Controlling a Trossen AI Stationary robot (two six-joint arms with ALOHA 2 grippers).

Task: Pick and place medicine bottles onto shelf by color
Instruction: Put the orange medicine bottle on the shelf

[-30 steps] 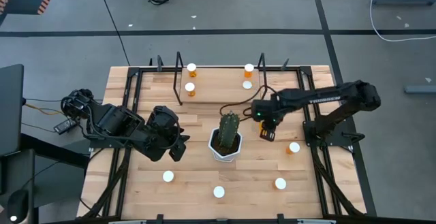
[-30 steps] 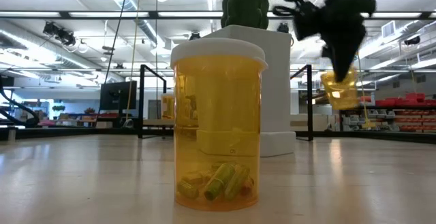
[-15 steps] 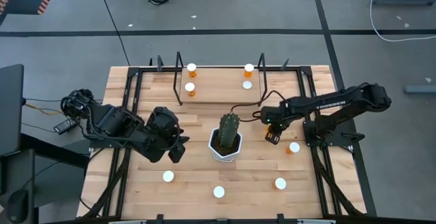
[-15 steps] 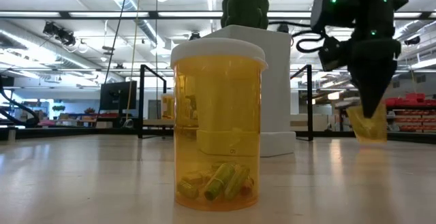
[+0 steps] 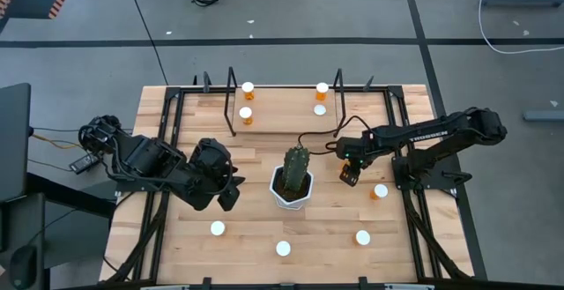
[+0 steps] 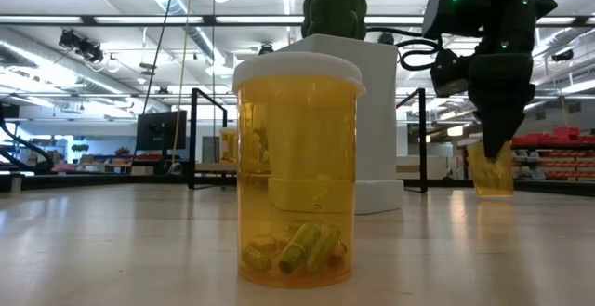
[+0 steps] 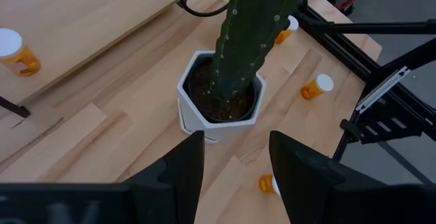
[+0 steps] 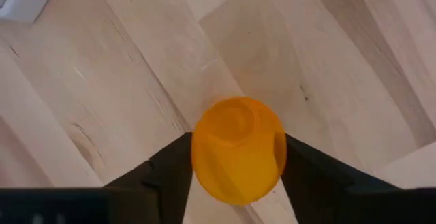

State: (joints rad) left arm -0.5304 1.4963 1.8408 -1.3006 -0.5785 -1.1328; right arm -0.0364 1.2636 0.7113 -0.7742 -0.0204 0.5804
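Note:
My right gripper (image 5: 350, 174) is just right of the cactus, pointing down at a translucent-orange medicine bottle (image 8: 238, 149). Its fingers (image 8: 163, 176) have opened on both sides of the bottle. In the low view this bottle (image 6: 491, 168) stands upright at table level under the gripper (image 6: 493, 139). Several white-capped bottles (image 5: 248, 87) (image 5: 322, 88) stand on the light-wood shelf (image 5: 282, 118) at the back. Others stand on the front of the table (image 5: 218, 228) (image 5: 283, 249) (image 5: 362, 237) and one stands at the right (image 5: 381, 191). My left gripper (image 5: 231, 189) waits left of the cactus, open (image 7: 235, 183).
A green cactus (image 5: 295, 165) in a white pot (image 7: 221, 112) stands mid-table between the arms. One bottle (image 6: 297, 166) stands very close to the low camera. Black frame rails (image 5: 405, 149) run along both table sides.
The right gripper lowered the bottle to table level beside the cactus. The left arm stayed still.

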